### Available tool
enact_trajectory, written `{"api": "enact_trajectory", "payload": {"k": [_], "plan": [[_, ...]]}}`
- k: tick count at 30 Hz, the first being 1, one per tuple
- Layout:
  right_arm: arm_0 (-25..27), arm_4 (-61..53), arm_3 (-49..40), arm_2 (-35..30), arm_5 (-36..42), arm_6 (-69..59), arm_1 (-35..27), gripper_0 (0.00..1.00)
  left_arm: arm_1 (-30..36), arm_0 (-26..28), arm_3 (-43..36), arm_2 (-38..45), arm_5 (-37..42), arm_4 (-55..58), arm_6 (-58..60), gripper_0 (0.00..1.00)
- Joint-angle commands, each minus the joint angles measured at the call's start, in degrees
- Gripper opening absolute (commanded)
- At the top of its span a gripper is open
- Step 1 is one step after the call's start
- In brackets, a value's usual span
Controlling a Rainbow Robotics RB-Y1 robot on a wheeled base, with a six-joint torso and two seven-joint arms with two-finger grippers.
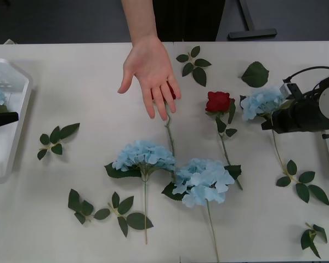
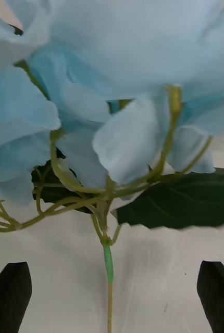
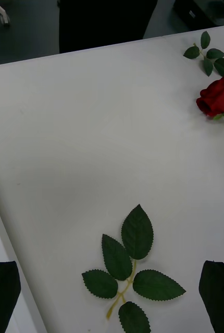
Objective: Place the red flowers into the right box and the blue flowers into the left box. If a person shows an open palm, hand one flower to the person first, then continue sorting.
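Palm up over the table, the person's hand point(image 1: 151, 74) asks for a flower, so you owe a handover before more sorting. Your right gripper point(image 2: 112, 296) sits at the table's right side with its black fingers spread either side of a pale-blue hydrangea's point(image 1: 261, 102) stem, not yet closed on it. Your left gripper point(image 3: 111, 296) waits open beside the left box point(image 1: 17, 118), holding nothing.
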Motion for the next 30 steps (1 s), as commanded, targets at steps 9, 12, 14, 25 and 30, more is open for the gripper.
{"api": "enact_trajectory", "payload": {"k": [9,12,14,25,30], "plan": [[0.1,3.0,0.7,0.1,-1.3,-1.3,2.1,0.92,3.2,0.6,-0.5,-0.5,-0.6,0.9,0.8,1.0],[0.0,3.6,0.7,0.1,-1.3,-1.4,2.6,0.92,3.2,0.6,-0.5,-0.5,-0.6,0.9,0.8,1.0],[0.0,4.0,0.7,0.1,-1.3,-1.5,2.9,0.93,3.2,0.6,-0.5,-0.5,-0.6,0.9,0.8,1.0],[-0.3,6.2,3.2,0.1,-2.6,-1.2,4.9,0.82,3.2,0.6,-0.5,-0.5,-0.6,0.9,0.8,1.0],[-0.4,7.1,3.3,0.2,-2.7,-1.5,5.5,0.5,3.2,0.6,-0.5,-0.5,-0.6,0.9,0.8,1.0]]}}
